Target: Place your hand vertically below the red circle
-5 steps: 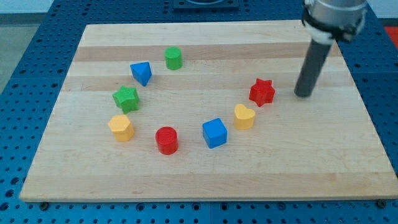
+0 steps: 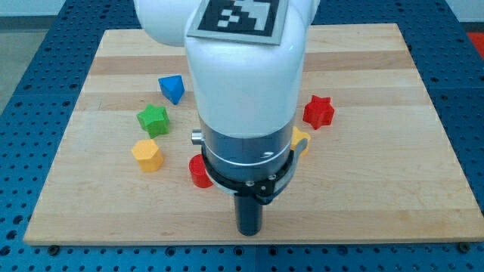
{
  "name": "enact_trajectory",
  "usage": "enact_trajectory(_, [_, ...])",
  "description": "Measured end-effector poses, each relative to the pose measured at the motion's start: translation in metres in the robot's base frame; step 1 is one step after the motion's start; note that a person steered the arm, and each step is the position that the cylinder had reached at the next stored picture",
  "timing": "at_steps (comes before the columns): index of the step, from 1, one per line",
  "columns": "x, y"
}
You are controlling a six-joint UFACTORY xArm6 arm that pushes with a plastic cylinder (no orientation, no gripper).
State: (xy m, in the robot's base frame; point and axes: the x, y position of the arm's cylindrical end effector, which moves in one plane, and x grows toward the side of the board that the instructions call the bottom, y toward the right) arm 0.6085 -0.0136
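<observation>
My tip (image 2: 249, 231) low centre of frame, on the table (image 2: 393, 189), below and right of the red circle (image 2: 198, 173), which the arm half hides. No jaws on this rod.

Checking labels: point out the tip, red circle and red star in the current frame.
my tip (image 2: 249, 232): camera view, very end of the dark rod.
red circle (image 2: 198, 173): camera view, left part still showing; the arm hides the rest.
red star (image 2: 318, 111): camera view, middle of its top face.
</observation>
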Motion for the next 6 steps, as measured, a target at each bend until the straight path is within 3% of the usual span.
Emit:
enact_trajectory(2, [-0.036, -0.027])
enact_trajectory(6, [-0.036, -0.041])
